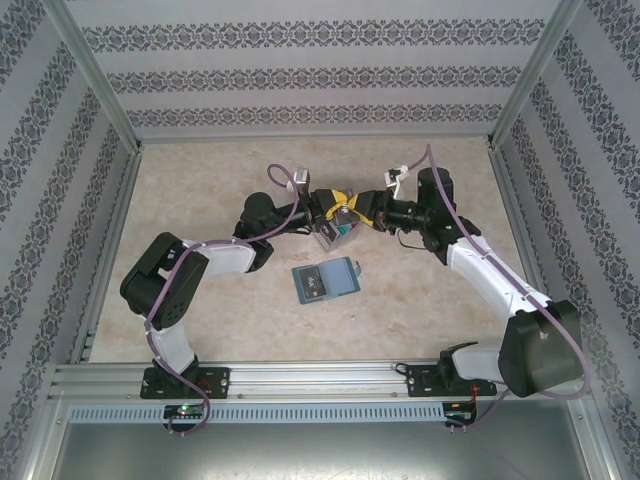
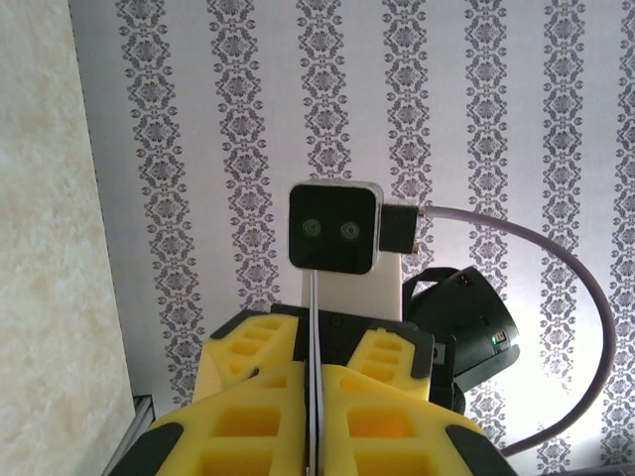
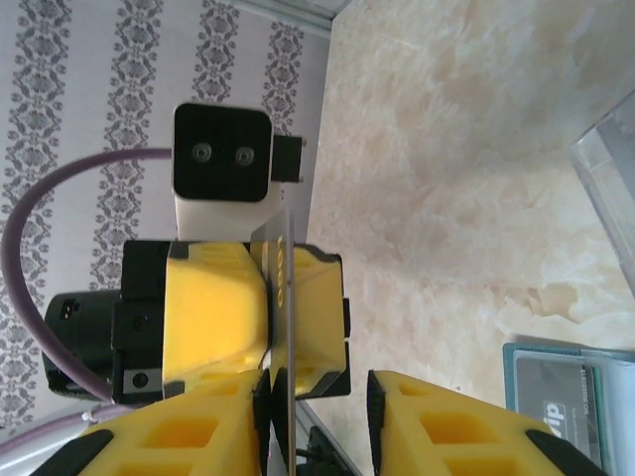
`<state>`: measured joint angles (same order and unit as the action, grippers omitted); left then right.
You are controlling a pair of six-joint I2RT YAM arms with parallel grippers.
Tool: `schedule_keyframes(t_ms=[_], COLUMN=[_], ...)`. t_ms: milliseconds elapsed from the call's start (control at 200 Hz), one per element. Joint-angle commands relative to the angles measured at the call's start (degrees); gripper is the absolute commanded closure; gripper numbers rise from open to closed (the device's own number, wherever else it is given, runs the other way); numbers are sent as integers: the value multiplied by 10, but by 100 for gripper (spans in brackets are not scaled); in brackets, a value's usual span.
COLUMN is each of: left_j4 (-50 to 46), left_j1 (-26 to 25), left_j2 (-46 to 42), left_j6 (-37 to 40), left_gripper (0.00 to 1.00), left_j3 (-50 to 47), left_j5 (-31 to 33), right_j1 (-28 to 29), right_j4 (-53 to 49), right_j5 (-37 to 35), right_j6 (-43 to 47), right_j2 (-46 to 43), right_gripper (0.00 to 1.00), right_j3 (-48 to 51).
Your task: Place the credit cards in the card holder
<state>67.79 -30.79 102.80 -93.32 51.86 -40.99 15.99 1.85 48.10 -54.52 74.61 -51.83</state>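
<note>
**A:** Why were both arms meeting up in the air? It looked like a hand-off to me. The left gripper (image 2: 314, 428) was pinching a thin plastic card (image 3: 281, 273) edge-on, and the right gripper (image 3: 317, 421) had its jaws spread, with the card right against one finger.

**B:** Yep. The flat teal-blue folding wallet (image 1: 343, 272) lay open on the table (image 1: 420, 290) below them. Any writing?

**A:** A dark card (image 3: 556, 397) inside it read something like "VIP". The gold embossing on the thin plastic card was unreadable.

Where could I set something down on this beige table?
Crowded: mid-table, where left gripper and right gripper meet at a thin card near a clear plastic box. Bare: the far strip between them and back wall; the near patch between the open teal-blue wallet and right arm.
</note>
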Motion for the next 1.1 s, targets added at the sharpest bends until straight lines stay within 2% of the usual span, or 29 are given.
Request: schedule_keyframes(t_ms=[0,140,235,330,460,570,635,699,824,929,1019,1094], left_j4=[44,48,58,60,67,73,75,76,76,69,69,63], left_j1=[-1,-1,-1,-1,-1,-1,-1,-1,-1,0,-1,0], left_j2=[-20,-21,-20,-24,-27,-26,-24,-21,-17,-19,-19,-21], left_j6=[6,2,-3,-7,-13,-15,-17,-17,-18,-16,-13,-12], left_gripper=[90,88,87,83,82,83,83,83,82,80,84,76], left_j3=[-1,0,4,4,7,11,11,11,9,7,8,9], left_j5=[16,15,6,6,1,-7,-9,-8,-9,-10,-16,-19], right_j1=[25,37,37,19,-6,-17,-19,-19,-18,-23,-24,-24], right_j4=[-23,-32,-41,-53,-81,-70,-66,-65,-53,-79,-85,-75], right_j5=[33,32,-14,-36,-77,-71,-63,-62,-56,-68,-86,-90], right_j6=[31,37,35,38,42,32,32,29,27,46,44,34], right_j2=[3,33,29,31,16,9,8,7,3,-2,-4,-5], right_gripper=[65,67,68,72,71,71,78,77,85,85,88,89], right_j3=[-1,-20,-11,-8,-1,15,17,16,11,4,6,9])
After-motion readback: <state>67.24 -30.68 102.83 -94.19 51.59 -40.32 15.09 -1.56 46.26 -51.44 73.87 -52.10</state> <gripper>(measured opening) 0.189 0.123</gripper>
